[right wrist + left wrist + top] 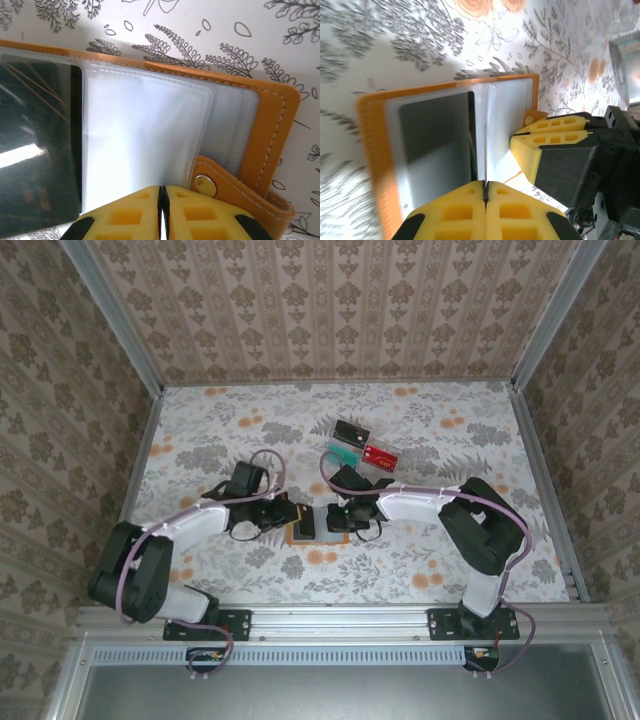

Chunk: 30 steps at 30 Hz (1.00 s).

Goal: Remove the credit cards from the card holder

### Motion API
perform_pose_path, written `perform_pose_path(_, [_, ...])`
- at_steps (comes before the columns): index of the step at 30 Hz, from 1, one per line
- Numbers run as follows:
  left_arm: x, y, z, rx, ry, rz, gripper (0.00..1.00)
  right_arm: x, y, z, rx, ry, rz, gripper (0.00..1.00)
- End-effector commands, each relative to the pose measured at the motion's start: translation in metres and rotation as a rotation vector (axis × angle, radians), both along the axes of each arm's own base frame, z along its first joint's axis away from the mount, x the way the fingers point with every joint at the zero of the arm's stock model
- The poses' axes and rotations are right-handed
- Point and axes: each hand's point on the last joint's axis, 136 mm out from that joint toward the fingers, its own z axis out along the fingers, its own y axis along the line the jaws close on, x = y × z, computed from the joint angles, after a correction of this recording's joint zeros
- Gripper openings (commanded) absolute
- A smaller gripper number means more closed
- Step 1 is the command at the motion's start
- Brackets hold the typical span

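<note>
The orange card holder lies open on the table between my two grippers. A dark card sits inside its left clear pocket, also seen as the dark card. My left gripper is shut on a thin clear pocket leaf that stands on edge. My right gripper is slightly open, its tips against the clear pocket page beside the snap tab; I cannot tell whether it pinches the page. A black card, a teal card and a red card lie farther back.
The three loose cards rest in a clear tray behind the holder. Metal frame rails and patterned walls close the table on the left, right and back. Both arms reach in low from the near edge.
</note>
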Motion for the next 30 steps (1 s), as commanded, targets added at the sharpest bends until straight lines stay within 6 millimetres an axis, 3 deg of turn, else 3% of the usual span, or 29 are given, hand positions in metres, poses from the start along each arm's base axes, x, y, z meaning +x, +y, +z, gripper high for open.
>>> perform_pose_path(1, [0.014,0.019,0.027,0.047,-0.066,0.053,0.00,-0.004,0.000,0.003,0.038,-0.003,0.001,0.17])
perform_pose_path(4, [0.026,0.022,0.058,0.024,-0.138,0.087,0.00,0.006,0.015,0.038,0.168,-0.065,0.018,0.21])
perform_pose_path(7, [0.038,0.024,0.087,-0.007,-0.211,0.123,0.00,0.014,0.027,0.084,0.372,-0.123,0.029,0.33])
perform_pose_path(12, [0.054,0.015,0.124,-0.139,-0.284,0.194,0.00,0.036,0.015,0.141,0.658,-0.165,-0.030,0.52])
perform_pose_path(15, [0.059,0.005,0.140,-0.234,-0.299,0.202,0.00,0.052,0.006,0.159,0.752,-0.169,-0.074,0.62])
perform_pose_path(19, [0.060,-0.005,0.157,-0.324,-0.303,0.192,0.00,0.070,0.006,0.183,0.874,-0.163,-0.112,0.67])
perform_pose_path(24, [0.061,-0.010,0.169,-0.413,-0.291,0.208,0.00,0.080,0.019,0.212,1.022,-0.126,-0.101,0.67])
perform_pose_path(30, [0.060,-0.014,0.183,-0.489,-0.279,0.205,0.00,0.076,0.026,0.229,1.063,-0.121,-0.070,0.60])
